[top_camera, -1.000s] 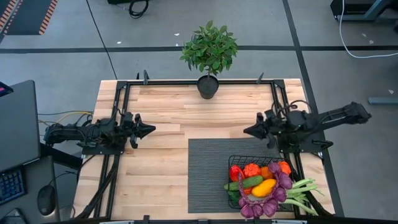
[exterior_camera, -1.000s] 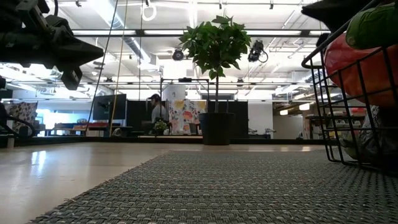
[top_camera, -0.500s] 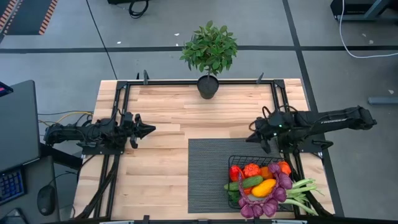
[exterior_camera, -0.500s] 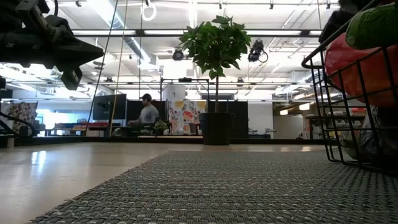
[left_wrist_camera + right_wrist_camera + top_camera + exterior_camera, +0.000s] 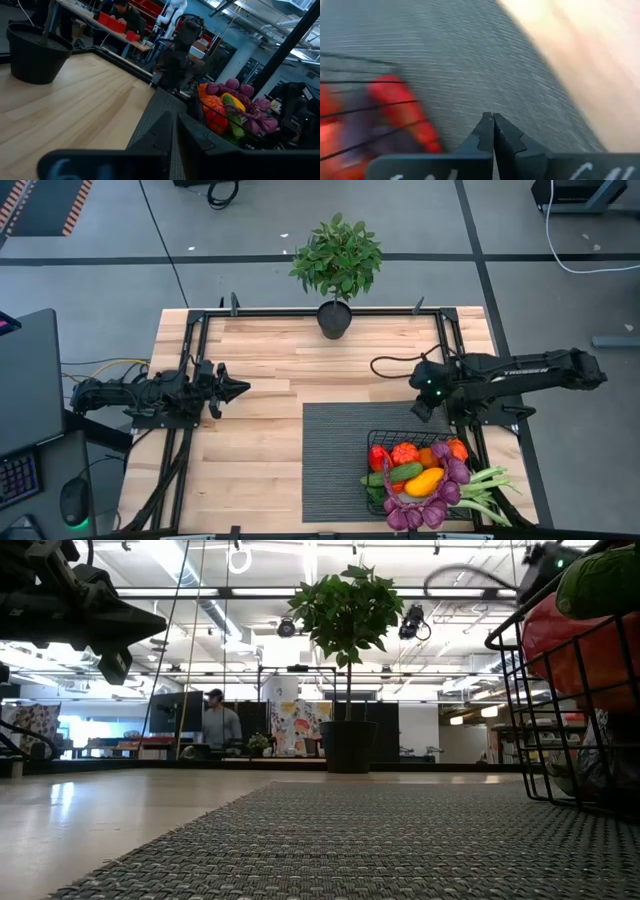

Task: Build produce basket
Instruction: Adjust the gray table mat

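The black wire basket (image 5: pixel 374 438) stands on the near right part of the dark ribbed mat (image 5: pixel 335 460). It is piled with produce (image 5: pixel 420 475): red and orange peppers, a green cucumber, a yellow piece and purple onions. Green leek leaves (image 5: pixel 492 485) stick out over its right side. My right gripper (image 5: pixel 420 412) is shut and points down at the mat just beyond the basket's far side. The right wrist view shows its shut fingers (image 5: pixel 493 122) over the mat, with a red pepper (image 5: pixel 395 100) behind the basket wires. My left gripper (image 5: pixel 243 388) is shut and waits over the table's left side.
A potted green plant (image 5: pixel 337 265) stands at the middle of the table's far edge. Black frame rails (image 5: pixel 190 340) run along the table's left, right and far sides. Bare wood lies left of the mat. A person (image 5: pixel 215 722) is in the room behind.
My right gripper has tipped from level to pointing down and has drawn back toward the table's right and near side, nearer the basket. Its fingers stay shut. The basket and produce have not moved. In the room behind, the person has walked leftward.
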{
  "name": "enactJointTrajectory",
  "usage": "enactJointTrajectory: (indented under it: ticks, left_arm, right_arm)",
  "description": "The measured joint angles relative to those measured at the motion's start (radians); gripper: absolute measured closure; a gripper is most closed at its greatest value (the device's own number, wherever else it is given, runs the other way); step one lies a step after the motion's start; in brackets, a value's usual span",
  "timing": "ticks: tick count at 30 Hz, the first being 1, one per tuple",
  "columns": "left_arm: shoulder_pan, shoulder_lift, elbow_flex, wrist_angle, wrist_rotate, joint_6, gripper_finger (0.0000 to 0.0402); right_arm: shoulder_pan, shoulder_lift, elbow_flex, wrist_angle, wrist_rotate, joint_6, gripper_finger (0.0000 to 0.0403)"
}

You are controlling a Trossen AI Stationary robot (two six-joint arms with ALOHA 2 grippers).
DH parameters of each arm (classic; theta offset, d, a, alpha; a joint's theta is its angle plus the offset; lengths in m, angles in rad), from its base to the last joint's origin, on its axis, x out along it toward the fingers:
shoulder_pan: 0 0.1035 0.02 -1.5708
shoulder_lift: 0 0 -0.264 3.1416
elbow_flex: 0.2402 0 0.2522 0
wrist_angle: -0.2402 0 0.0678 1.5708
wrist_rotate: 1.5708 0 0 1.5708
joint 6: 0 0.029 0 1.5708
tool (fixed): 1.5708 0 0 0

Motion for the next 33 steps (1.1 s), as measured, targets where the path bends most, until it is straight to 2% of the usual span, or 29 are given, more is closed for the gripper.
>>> enactJointTrajectory:
  ticks: [3, 6, 10, 13, 17, 26, 33]
  left_arm:
    - [0.000, 0.000, 0.000, 0.000, 0.000, 0.000, 0.0376]
    - [0.000, 0.000, 0.000, 0.000, 0.000, 0.000, 0.0374]
    - [0.000, 0.000, 0.000, 0.000, 0.000, 0.000, 0.0367]
    - [0.000, 0.000, 0.000, 0.000, 0.000, 0.000, 0.0365]
    - [0.000, 0.000, 0.000, 0.000, 0.000, 0.000, 0.0372]
    - [0.000, 0.000, 0.000, 0.000, 0.000, 0.000, 0.0370]
    - [0.000, 0.000, 0.000, 0.000, 0.000, 0.000, 0.0368]
  right_arm:
    - [0.000, 0.042, 0.000, -0.092, 0.061, 0.062, 0.0399]
    - [0.000, 0.082, 0.000, -0.144, 0.068, 0.098, 0.0399]
    - [0.001, 0.124, 0.000, -0.161, 0.063, 0.154, 0.0398]
    - [0.001, 0.162, 0.000, -0.149, 0.107, 0.204, 0.0398]
    - [0.001, 0.239, -0.001, -0.094, 0.121, 0.226, 0.0398]
    - [0.001, 0.426, -0.001, 0.120, 0.056, 0.245, 0.0398]
    - [0.001, 0.491, 0.003, 0.222, 0.027, 0.259, 0.0398]
